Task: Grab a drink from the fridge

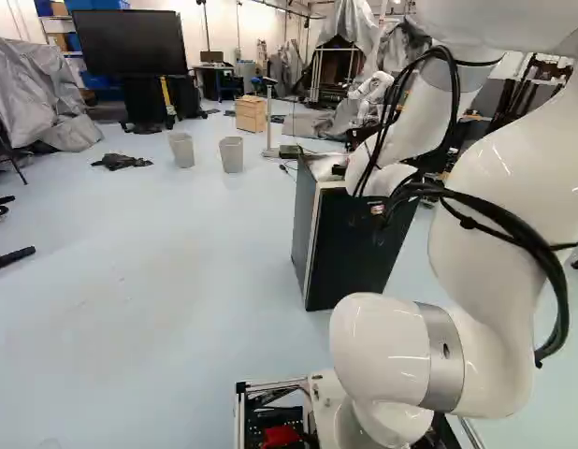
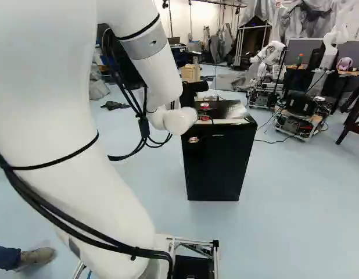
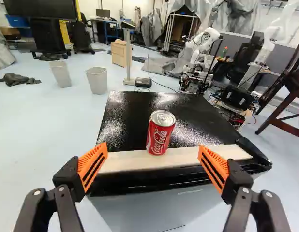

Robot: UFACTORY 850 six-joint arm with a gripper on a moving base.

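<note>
Red can (image 3: 160, 135) upright on the black fridge (image 3: 126, 118), near its edge, tool (image 2: 192, 93) spread (generously so), two bins (image 3: 97, 81) beyond

There is one fridge (image 2: 217, 168), with one red can (image 3: 160, 130) on its top. Beyond the fridge and to its left there are two bins (image 3: 97, 79), one heap of dark cloth (image 1: 121, 162) and one big screen (image 1: 130, 42). Behind the fridge come one wooden cabinet (image 3: 119, 54) and one upright post (image 3: 127, 53). Past the fridge on its right there is another robot (image 2: 272, 55) and one more robot (image 2: 336, 38), making two, plus one brown wooden stand (image 3: 287, 106).
</note>
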